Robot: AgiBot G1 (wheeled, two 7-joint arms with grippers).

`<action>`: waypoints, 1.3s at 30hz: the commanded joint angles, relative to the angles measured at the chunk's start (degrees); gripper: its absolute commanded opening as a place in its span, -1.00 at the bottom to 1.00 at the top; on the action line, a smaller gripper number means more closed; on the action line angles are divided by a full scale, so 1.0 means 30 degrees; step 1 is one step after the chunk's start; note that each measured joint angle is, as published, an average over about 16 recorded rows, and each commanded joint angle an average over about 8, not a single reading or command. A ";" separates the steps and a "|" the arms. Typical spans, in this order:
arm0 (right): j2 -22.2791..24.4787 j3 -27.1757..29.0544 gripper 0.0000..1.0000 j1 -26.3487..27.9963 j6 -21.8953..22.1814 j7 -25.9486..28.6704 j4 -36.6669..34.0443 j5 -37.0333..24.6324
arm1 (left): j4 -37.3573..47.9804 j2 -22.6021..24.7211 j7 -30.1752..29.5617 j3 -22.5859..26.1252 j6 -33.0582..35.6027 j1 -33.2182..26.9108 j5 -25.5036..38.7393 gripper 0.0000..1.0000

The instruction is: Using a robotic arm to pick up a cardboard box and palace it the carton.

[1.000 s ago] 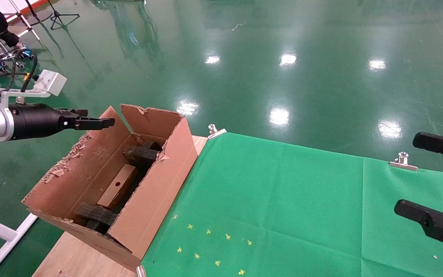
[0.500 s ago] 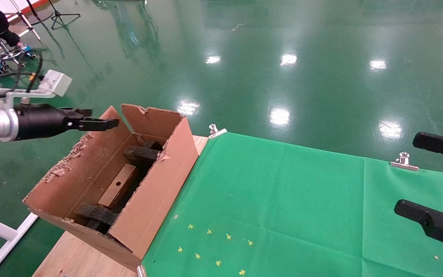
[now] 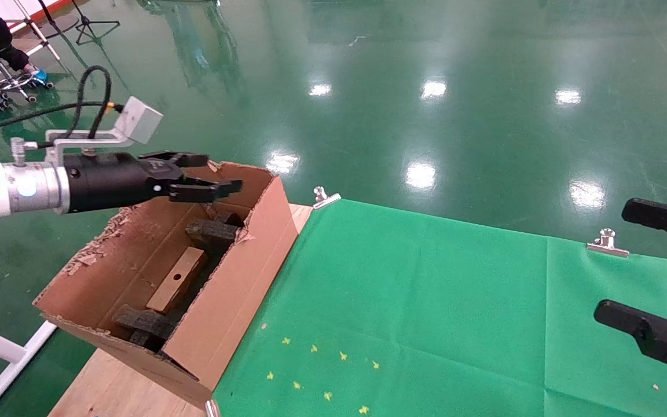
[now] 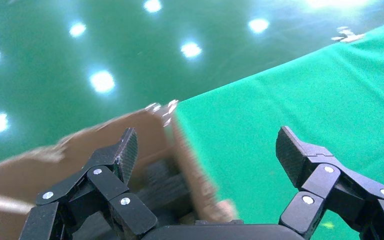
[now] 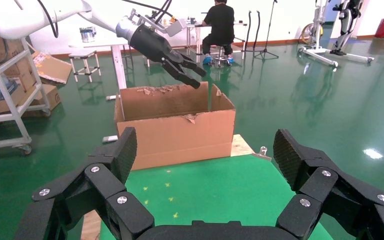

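Note:
The small reddish-brown cardboard box (image 3: pixel 176 279) lies inside the carton (image 3: pixel 229 301), its round hole facing up, between black foam pieces (image 3: pixel 212 233). The carton stands on the table's left end with ragged flaps up; it also shows in the right wrist view (image 5: pixel 180 135) and blurred in the left wrist view (image 4: pixel 190 165). My left gripper (image 3: pixel 220 174) hovers above the carton's far end, open and empty (image 4: pixel 207 145); the right wrist view shows it too (image 5: pixel 187 70). Over the table's right edge my right gripper (image 3: pixel 614 260) is parked, open with nothing between its fingers (image 5: pixel 205 145).
A green cloth (image 3: pixel 426 301) covers the table, held by metal clips (image 3: pixel 325 198) (image 3: pixel 607 243), with small yellow marks (image 3: pixel 322 370) near the front. Bare wood (image 3: pixel 113 388) shows beside the carton. A white frame leg (image 3: pixel 3 359) stands left. A seated person (image 5: pixel 222 27) is behind.
My left arm has swung right, from beyond the carton's left flap to above its far end, and its wrist has turned. The box and the right gripper have not moved.

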 commanded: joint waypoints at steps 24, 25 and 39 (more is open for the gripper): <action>0.0000 0.0000 1.00 0.0000 0.0000 0.0000 0.0000 0.0000 | -0.6230 0.0585 0.3077 -0.1309 0.3026 0.3953 -0.7553 1.00; 0.0000 0.0000 1.00 0.0000 0.0000 0.0000 0.0000 0.0000 | -0.6480 0.0608 0.3201 -0.1362 0.3147 0.4111 -0.7856 1.00; 0.0000 0.0000 1.00 -0.0001 0.0001 0.0000 -0.0001 0.0001 | -0.9765 0.0915 0.4822 -0.2050 0.4738 0.6191 -1.1836 1.00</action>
